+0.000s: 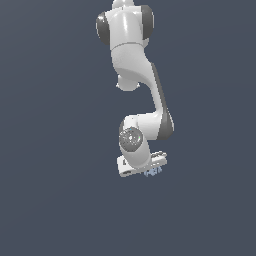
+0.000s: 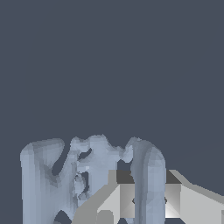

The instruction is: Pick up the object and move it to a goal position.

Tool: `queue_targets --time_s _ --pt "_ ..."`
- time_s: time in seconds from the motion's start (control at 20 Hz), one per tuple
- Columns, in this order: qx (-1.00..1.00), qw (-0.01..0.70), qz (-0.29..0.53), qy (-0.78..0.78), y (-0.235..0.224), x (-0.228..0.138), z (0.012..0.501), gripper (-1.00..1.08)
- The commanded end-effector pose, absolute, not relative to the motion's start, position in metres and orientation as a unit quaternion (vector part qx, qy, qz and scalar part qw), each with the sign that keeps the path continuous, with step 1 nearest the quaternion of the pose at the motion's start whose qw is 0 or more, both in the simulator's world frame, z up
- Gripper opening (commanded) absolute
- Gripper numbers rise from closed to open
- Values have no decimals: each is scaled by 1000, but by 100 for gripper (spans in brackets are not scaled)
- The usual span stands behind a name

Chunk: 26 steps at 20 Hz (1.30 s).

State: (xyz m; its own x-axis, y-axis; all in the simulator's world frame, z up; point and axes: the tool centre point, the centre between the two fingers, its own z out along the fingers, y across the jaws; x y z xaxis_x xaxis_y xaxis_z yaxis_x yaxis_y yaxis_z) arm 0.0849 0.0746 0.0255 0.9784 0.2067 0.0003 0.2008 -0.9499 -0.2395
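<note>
The claw (image 1: 150, 167) is clamped on the object (image 2: 92, 175), a pale blue-grey lump sitting between its fingers (image 2: 109, 201) low under the arm's wrist; the step in hand looks like the carry; no goal marker shows, so the next move calls for holding the grip firm while travelling.

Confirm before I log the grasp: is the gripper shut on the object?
Shut on the object: the gripper fingers press against it.
</note>
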Motion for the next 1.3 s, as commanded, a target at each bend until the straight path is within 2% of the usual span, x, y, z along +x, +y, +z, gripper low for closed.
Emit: queue_targets --time_s 0.0,0.7,1.0,1.25 --pt "-987 120 12 -103 74 85 25 -100" --pt "-987 120 12 -103 80 82 42 -100" --pt "-987 120 12 -104 90 75 78 -100" --pt "-987 119 12 -104 104 66 127 -100"
